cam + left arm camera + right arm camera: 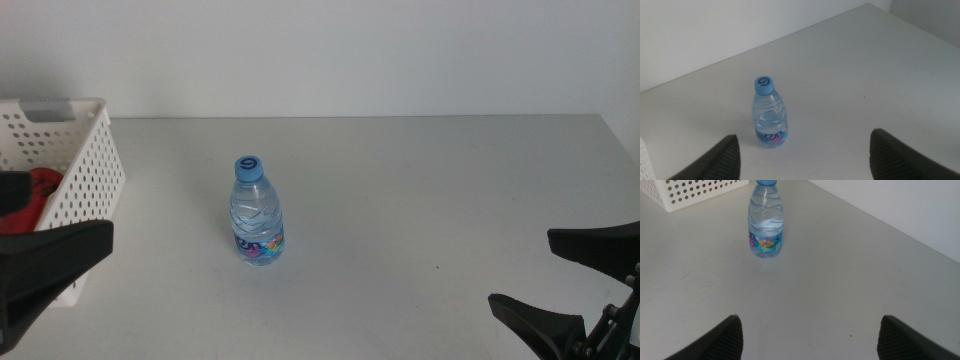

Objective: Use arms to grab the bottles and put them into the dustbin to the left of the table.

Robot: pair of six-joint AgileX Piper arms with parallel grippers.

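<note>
Standing upright near the middle of the table (420, 200), the small water bottle (258, 215) with its blue cap (249, 167) is the one bottle left on the tabletop in the middle view. The white dustbin (85, 160) sits at 9 o'clock from it, near but apart, with something red (40, 190) lying inside. The left gripper (45, 265) shows at 8 o'clock of the picture, just in front of the dustbin; the right gripper (585, 290) waits at 4 o'clock, well apart from the bottle.

Left wrist view: bottle (771, 115) at 12 o'clock ahead of the left gripper (805, 157), fingers spread wide, nothing between them. No contact.

Right wrist view: bottle (765, 222) at 11 o'clock, dustbin corner (695, 192) beyond it. Right gripper (807, 337) fingers likewise spread wide and empty.

Risks, as judged: the bottle is light, tall and slick. An off-centre approach could let one finger strike first and tip or roll it. The left gripper sits close to the dustbin wall, so a careless swing could shove the dustbin. A weak pinch on the ribbed body may slip during the carry.
</note>
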